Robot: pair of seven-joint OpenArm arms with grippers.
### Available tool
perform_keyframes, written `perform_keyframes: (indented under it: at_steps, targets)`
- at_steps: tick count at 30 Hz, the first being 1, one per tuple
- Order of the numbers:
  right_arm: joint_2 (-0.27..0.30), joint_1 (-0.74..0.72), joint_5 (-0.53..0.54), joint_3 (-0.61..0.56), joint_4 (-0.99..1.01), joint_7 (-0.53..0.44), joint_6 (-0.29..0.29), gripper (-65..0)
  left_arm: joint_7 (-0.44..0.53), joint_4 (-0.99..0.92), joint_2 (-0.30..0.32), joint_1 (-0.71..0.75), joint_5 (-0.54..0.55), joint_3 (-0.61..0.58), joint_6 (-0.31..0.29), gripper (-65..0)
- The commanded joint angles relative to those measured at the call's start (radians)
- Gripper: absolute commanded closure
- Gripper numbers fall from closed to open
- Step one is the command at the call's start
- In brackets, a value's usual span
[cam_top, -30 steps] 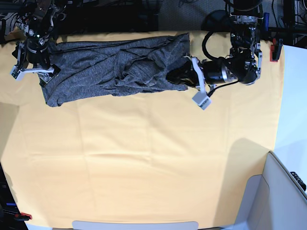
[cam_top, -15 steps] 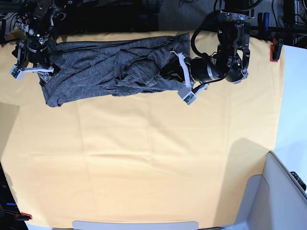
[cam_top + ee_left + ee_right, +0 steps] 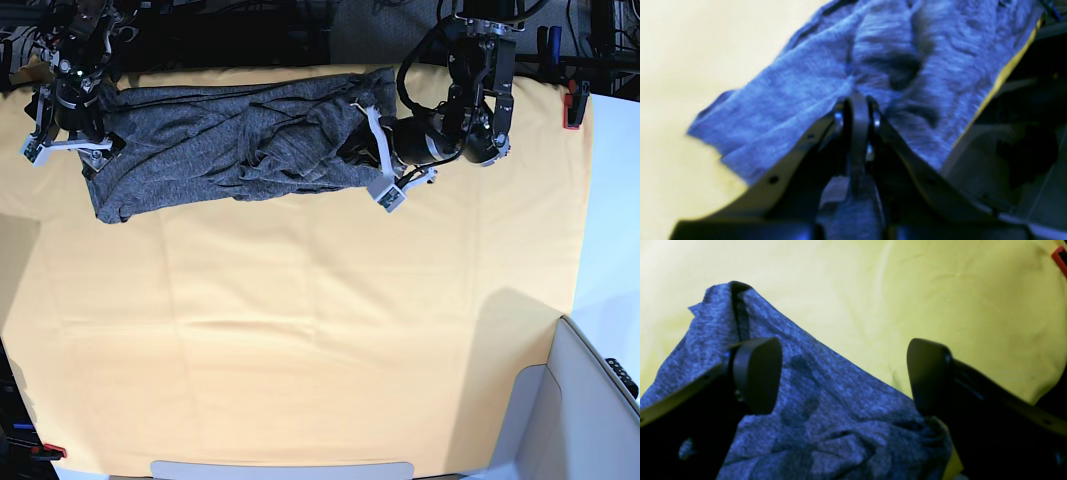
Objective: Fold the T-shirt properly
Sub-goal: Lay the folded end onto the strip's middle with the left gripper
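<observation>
The T-shirt [image 3: 230, 145] is lying bunched in a long band across the far edge of the counter [image 3: 320, 330], on the yellow-orange cloth [image 3: 300, 350] that is covering it. My left fingers [image 3: 857, 110] are pressing fully together at the shirt's end on the base view's right, with wrinkled knit bunching right at their tips; I cannot tell whether any fabric is caught between them. My right fingers [image 3: 756, 373] are standing wide apart over the opposite end, one pad over the fabric, the other at its edge, gripping nothing.
</observation>
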State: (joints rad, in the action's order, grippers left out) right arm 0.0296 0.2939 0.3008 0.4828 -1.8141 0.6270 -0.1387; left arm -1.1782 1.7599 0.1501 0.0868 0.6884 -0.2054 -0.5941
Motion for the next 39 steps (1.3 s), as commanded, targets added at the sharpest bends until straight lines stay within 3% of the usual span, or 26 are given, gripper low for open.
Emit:
perform_keyframes:
  at_steps: [1, 11, 21, 27, 30, 32, 36, 39]
  targets:
    - [0.01, -0.002, -0.004, 0.003, -0.013, -0.028, 0.001, -57.5, 0.017, 0.038, -0.005, 0.011, 0.023, -0.018, -0.005, -0.3]
    - [0.01, -0.008, -0.001, 0.003, 0.04, -0.028, 0.001, -57.5, 0.025, 0.159, -0.02, 0.067, 0.024, -0.174, -0.01, -0.3]
    - [0.014, -0.009, -0.001, 0.003, 0.04, -0.028, 0.001, -57.5, 0.028, 0.159, -0.02, 0.064, 0.032, -0.176, -0.013, -0.2]
    - [0.014, -0.009, 0.001, 0.003, 0.04, -0.028, 0.001, -57.5, 0.033, 0.24, 0.023, 0.063, 0.245, -0.173, -0.014, -0.2]
    - [0.014, -0.009, 0.001, 0.003, 0.04, -0.028, 0.001, -57.5, 0.097, 0.26, 0.046, 0.051, 0.31, -0.147, -0.007, -0.2]
    - [0.011, -0.009, 0.001, 0.003, 0.04, -0.028, 0.001, -57.5, 0.12, 0.246, 0.047, 0.043, 0.279, -0.119, -0.002, -0.2]
    - [0.011, -0.009, 0.001, 0.003, 0.04, -0.028, 0.001, -57.5, 0.134, 0.223, 0.047, 0.043, 0.124, -0.111, 0.079, -0.2]
    - [0.011, -0.009, 0.001, 0.003, 0.04, -0.028, 0.001, -57.5, 0.156, 0.208, 0.041, 0.043, 0.021, -0.142, 0.086, -0.2]
